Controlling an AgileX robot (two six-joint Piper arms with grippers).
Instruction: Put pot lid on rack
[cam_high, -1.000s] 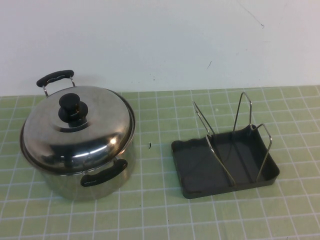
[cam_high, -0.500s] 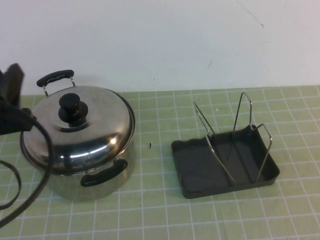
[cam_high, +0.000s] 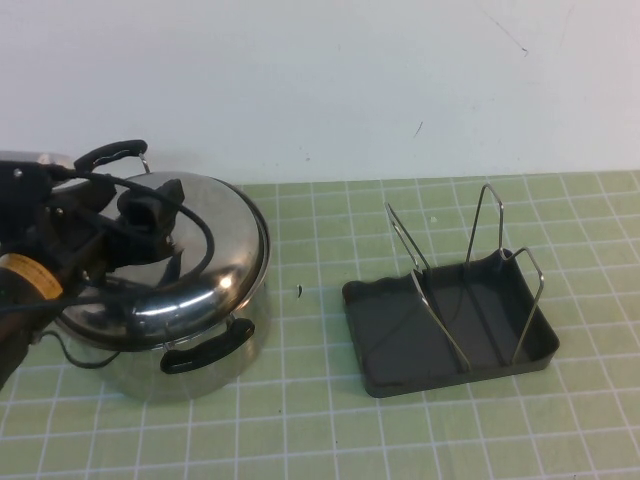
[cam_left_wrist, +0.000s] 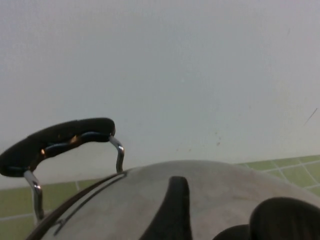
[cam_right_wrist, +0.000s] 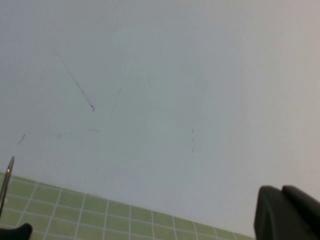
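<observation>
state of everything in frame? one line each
pot lid: seated on the pot, not lifted.
pot: upright on the mat, covered.
rack: empty, wire dividers upright, right of the pot.
left gripper: over the lid, at the black knob; grip unclear.
right gripper: only a dark part shows in its wrist view, facing the wall; absent from the high view.

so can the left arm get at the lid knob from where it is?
Probably yes. The left gripper is already at the knob on the lid, and nothing sits between them. The right gripper is away from the pot.
</observation>
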